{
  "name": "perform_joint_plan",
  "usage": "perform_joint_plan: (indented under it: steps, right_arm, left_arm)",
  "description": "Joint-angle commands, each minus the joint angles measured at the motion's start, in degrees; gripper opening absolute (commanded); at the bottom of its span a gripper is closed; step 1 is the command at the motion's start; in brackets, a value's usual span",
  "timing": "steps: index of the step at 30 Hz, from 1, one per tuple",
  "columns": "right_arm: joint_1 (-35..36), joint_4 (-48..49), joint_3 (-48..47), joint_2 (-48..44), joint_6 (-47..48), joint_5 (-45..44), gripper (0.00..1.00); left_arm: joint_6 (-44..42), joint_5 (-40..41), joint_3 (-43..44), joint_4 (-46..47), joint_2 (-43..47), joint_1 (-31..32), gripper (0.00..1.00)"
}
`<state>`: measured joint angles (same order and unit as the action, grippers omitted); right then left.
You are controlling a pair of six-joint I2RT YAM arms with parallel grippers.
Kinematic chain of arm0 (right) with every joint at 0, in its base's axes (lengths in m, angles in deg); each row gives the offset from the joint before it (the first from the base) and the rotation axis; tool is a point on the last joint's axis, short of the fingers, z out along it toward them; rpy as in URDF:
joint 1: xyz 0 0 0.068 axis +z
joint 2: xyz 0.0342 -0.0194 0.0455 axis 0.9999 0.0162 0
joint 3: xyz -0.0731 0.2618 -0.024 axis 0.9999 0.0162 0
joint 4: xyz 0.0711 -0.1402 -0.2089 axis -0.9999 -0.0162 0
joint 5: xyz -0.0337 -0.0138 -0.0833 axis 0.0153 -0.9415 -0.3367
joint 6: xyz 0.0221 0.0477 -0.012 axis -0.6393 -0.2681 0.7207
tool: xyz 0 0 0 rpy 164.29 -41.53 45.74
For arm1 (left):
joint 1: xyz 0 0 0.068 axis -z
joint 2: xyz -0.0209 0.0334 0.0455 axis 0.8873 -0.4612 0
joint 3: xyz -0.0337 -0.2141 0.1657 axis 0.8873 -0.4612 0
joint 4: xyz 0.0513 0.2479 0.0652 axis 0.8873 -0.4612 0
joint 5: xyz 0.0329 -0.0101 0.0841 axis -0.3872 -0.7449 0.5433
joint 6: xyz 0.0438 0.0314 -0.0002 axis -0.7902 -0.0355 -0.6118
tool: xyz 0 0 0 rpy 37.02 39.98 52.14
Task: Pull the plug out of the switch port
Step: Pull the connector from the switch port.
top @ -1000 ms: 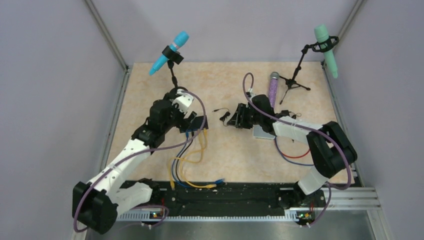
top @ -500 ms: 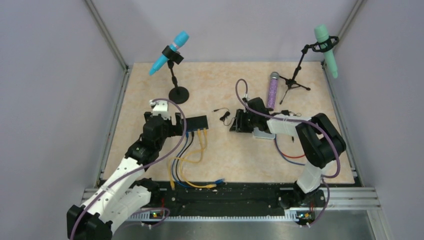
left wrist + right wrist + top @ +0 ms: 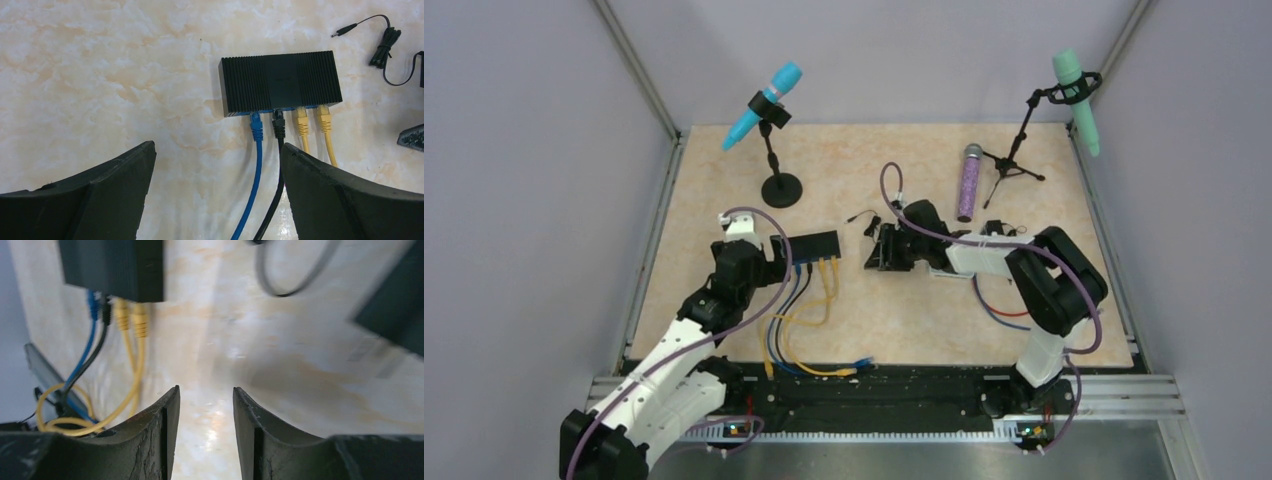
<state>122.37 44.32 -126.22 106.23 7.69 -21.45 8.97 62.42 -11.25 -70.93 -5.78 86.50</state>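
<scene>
Switch (image 3: 280, 82) lies left of centre on the table (image 3: 100, 75), four plugs (image 3: 300, 122) seated along its near edge. Left gripper (image 3: 216, 160) hovers just short of them, jaws wide, empty. Right gripper (image 3: 205, 395) is part-open, holding nothing. Approach step, I'd say: next, line up on one, maybe the black plug (image 3: 278, 125), and clamp.

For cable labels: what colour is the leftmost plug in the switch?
Blue; that plug shows best in left wrist view.

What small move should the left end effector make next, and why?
Probably ease the left end effector forward toward the switch. It is wide open and empty, and the blue plug, seated in its port, lies just ahead of the gap between its fingers.
</scene>
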Motion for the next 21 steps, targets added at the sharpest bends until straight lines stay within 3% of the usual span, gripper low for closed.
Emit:
perform_joint_plan:
  steps: [1,4,8,14,21]
  right_arm:
    - [4.61,11.3,-0.11,-0.14,-7.61,6.72,0.43]
    - [5.4,17.84,0.11,3.17,-13.13,8.65,0.43]
    - [5.46,25.37,0.19,8.47,-20.7,8.79,0.43]
    - [5.66,34.65,0.07,13.61,-27.41,11.13,0.42]
    - [5.71,39.61,1.92,14.91,-31.07,11.17,0.42]
  left_arm:
    - [-0.91,-0.53,0.81,2.65,-1.41,-0.06,0.99]
    - [-6.01,-3.48,3.89,3.37,-4.2,-0.06,0.99]
    - [-19.99,-12.44,10.69,3.3,-9.0,-0.06,0.99]
    - [-39.79,-23.25,23.55,-4.85,-17.09,0.01,0.99]
    - [-58.28,-22.77,28.69,-11.09,-28.11,-0.06,0.99]
